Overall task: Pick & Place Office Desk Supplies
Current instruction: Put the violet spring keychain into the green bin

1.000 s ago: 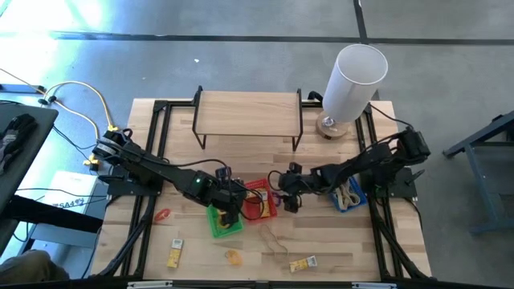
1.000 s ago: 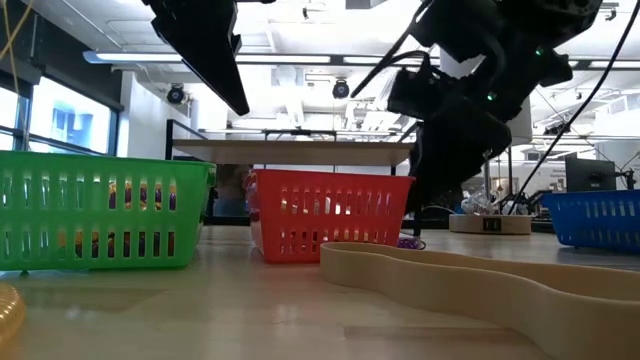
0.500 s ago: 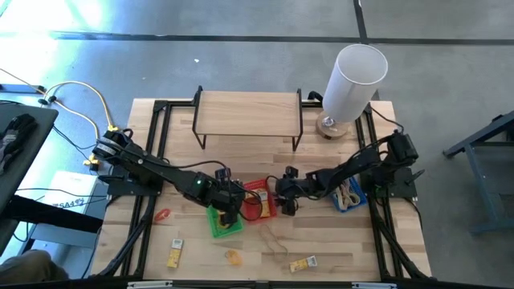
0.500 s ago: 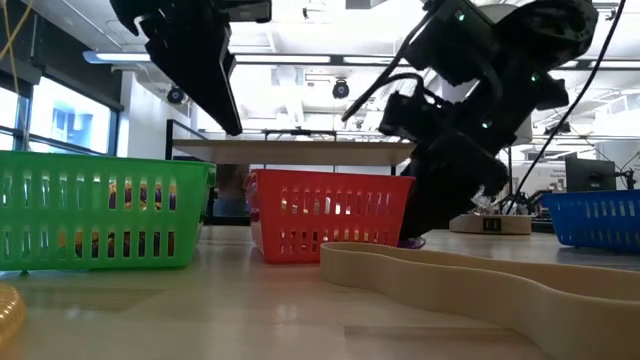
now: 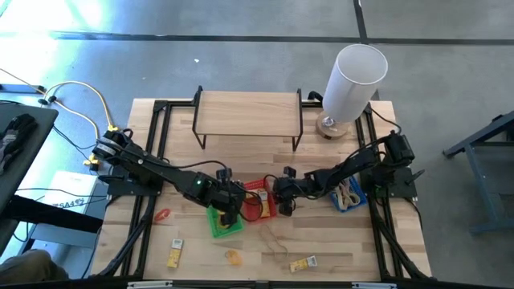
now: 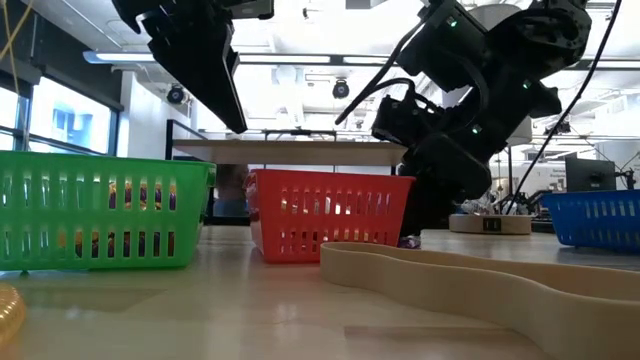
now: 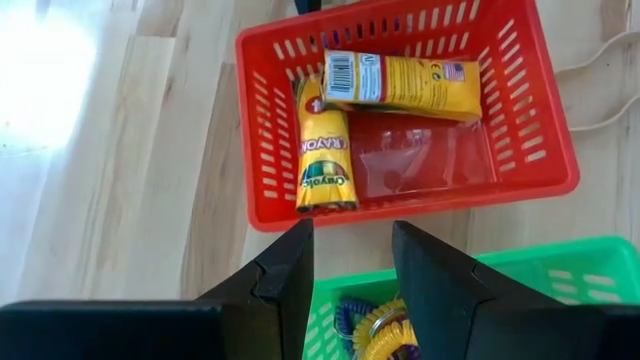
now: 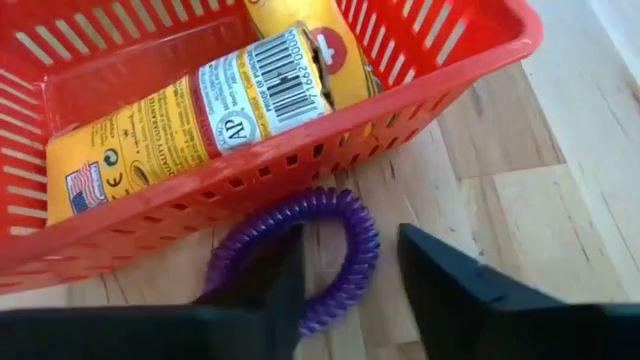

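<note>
A purple coil ring point(image 8: 318, 247) lies flat on the table against the outer wall of the red basket point(image 8: 470, 62), which holds two yellow crayon packets point(image 7: 398, 82). My right gripper point(image 8: 350, 268) is open and low over the ring, one finger on either side of the ring's band; in the high view this gripper point(image 5: 283, 198) is at the basket's right side. My left gripper point(image 7: 352, 262) is open and hovers above the green basket point(image 7: 505, 262), over its edge nearest the red basket. Purple and yellow coil rings point(image 7: 375, 325) lie in the green basket. My right gripper comes down at the purple ring's near band point(image 8: 345, 275) from above, slanting toward the table's left. One finger point(image 8: 270, 290) hides part of the ring, and I cannot tell whether the fingers touch it. The ring lies on the table.
Loose on the near part of the table lie an orange-red ring point(image 5: 163, 215), yellow packets point(image 5: 173, 255) point(image 5: 303, 263), a yellow ring point(image 5: 233, 257) and a tan rubber band point(image 6: 480, 282). A blue basket point(image 5: 349, 196), a wooden shelf point(image 5: 247, 112) and the tall white cylinder point(image 5: 353, 76) stand farther off.
My right gripper has sunk toward the table beside the purple ring. The baskets and loose items have stayed where they were.
</note>
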{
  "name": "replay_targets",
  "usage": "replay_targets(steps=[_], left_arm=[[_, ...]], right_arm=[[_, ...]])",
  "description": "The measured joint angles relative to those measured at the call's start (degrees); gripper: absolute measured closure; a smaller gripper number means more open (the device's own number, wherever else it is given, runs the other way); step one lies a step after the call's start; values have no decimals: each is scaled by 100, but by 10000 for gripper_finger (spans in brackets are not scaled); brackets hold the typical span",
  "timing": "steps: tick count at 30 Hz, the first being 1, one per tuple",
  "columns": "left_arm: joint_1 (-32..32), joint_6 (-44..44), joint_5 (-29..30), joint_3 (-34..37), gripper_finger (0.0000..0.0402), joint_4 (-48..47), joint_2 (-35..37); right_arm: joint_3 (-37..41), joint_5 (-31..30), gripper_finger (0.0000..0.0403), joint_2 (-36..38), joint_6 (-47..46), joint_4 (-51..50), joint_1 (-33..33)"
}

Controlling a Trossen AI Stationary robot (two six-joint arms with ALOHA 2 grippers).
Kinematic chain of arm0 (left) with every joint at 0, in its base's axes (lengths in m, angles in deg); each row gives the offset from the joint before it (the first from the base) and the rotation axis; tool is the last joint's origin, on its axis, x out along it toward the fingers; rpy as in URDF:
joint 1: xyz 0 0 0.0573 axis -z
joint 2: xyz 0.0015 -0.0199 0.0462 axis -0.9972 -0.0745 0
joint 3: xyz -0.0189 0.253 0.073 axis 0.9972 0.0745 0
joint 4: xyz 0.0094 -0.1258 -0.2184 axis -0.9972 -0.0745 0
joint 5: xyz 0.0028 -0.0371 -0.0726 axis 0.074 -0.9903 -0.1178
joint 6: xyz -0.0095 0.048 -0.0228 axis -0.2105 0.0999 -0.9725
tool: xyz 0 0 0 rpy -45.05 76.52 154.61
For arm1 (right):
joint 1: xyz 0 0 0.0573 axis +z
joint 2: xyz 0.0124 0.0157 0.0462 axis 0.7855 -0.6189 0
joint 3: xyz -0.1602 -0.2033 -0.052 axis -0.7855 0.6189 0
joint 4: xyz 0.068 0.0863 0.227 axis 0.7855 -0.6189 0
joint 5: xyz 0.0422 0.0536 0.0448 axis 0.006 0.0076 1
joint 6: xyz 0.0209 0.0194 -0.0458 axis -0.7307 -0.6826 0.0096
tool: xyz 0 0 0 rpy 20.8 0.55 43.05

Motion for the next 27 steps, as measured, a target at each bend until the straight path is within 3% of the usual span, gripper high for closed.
replay_targets(steps=[7,15,24,27], left_arm=[[0,-5,0,0,271,3,0],[0,119,-1,0,271,275,1],[0,608,-2,0,271,1228,1],[0,996,-1,0,271,1729,2]], right_arm=[[-9,61,383,4,-1,-171,0],[40,-667,391,497,-66,-823,277],[45,-2660,398,1528,-886,-2338,1140],[41,-3207,399,1835,-955,-2428,1481]])
